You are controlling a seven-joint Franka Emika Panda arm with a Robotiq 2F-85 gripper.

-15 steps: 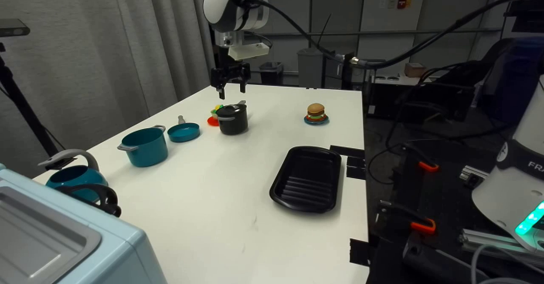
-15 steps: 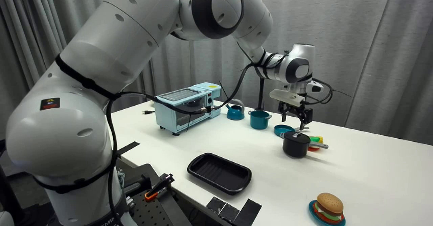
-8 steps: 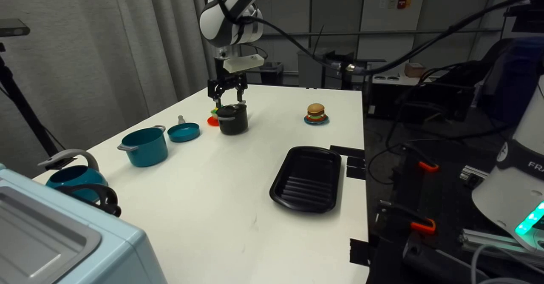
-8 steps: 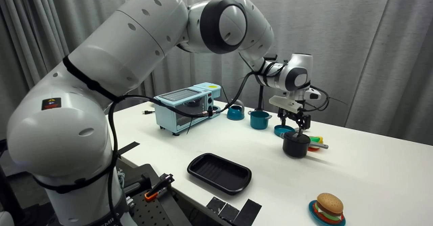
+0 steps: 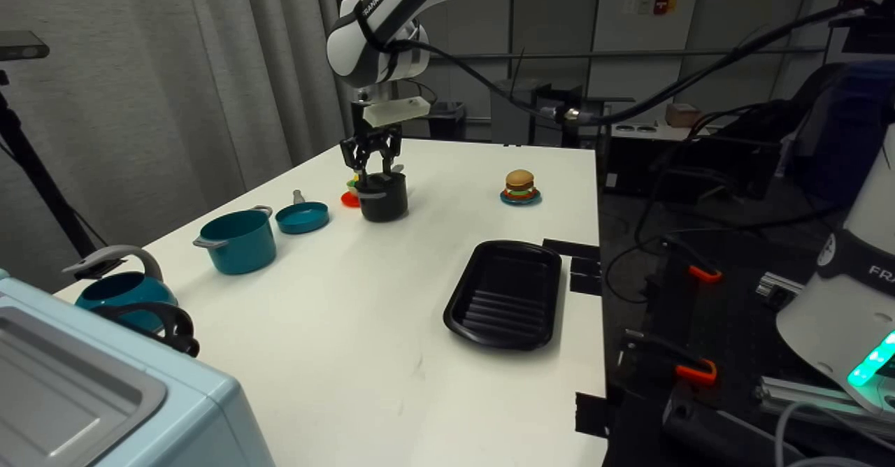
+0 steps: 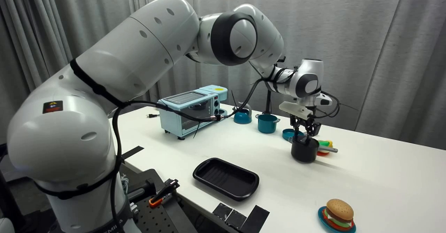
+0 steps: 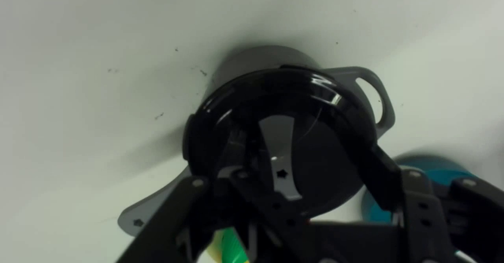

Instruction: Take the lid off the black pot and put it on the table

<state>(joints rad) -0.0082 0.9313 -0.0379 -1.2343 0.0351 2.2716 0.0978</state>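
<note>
1. In both exterior views, the tips of the black two-fingered tool [image 5: 374,171] are blending into the squat black cylindrical pot [image 5: 384,206], obscuring any contact.
2. There, the pot is hiding part of a green-and-yellow piece [image 6: 324,143].
3. In the wrist view, the tool is blurring and is covering part of the glossy dark round lid [image 7: 323,156].
4. It is also hiding part of a shallow round teal pan [image 7: 437,164].
5. In an exterior view, the edge is cutting off a pale-blue boxy toaster oven [image 5: 217,397], which is hiding part of a rounded teal kettle [image 5: 129,289].
</note>
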